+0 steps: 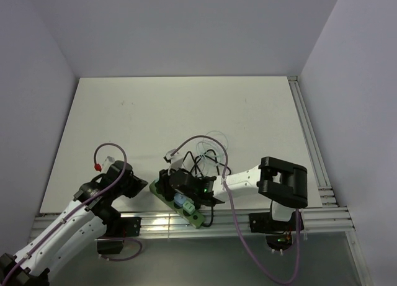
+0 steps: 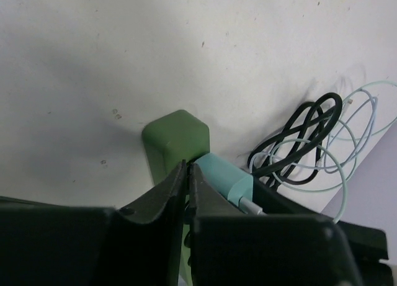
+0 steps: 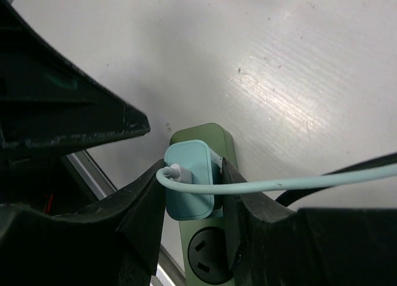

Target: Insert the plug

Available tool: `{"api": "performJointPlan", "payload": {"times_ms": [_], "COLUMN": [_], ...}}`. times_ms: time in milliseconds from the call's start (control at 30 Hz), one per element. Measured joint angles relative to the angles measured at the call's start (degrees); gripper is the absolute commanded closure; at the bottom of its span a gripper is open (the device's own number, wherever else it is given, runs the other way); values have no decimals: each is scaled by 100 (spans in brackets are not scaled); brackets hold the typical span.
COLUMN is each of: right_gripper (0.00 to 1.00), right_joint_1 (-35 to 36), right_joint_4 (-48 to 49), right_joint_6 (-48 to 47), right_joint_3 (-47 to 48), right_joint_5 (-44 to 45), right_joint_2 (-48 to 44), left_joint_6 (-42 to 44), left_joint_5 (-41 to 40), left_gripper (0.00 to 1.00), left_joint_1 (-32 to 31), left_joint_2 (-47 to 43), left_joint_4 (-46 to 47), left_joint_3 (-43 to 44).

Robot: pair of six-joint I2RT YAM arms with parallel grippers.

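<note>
At the near edge of the table, just beyond the metal rail, a green strip lies at a slant between the two arms, its left end farther in than its right. The right gripper, reaching in from the right, is clamped on the teal plug, one finger pressed to each side of the body. The plug sits on the strip's face toward its left end, with a free round socket showing on the nearer stretch of the strip; whether the pins are fully home cannot be told. A pale cable leaves the plug's front and runs off to the right across the right-hand finger. From the left, the left gripper points at the strip's left end, its fingers drawn together to a thin slit with nothing seen between them, their tips right at the green corner and beside the plug. Just beyond the strip, a black cable lies in a loose bundle on the table, overlapping the thin coils of the pale cable. Farther back the white tabletop runs to the grey walls.
</note>
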Motion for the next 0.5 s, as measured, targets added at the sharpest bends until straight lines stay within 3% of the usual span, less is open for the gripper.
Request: {"api": "performJointPlan", "payload": {"times_ms": [500], "right_gripper": [100], "right_joint_1": [-920], "right_joint_4": [-610], "right_joint_6": [-1123], "right_joint_3": [986], "right_joint_5": [-354], "right_joint_2": [474], "left_joint_6": [354], "left_joint_5": [393], "left_gripper": [97], "left_joint_1": [0], "left_joint_2": [-114], "left_joint_4": [422], "left_joint_3": [-205]}}
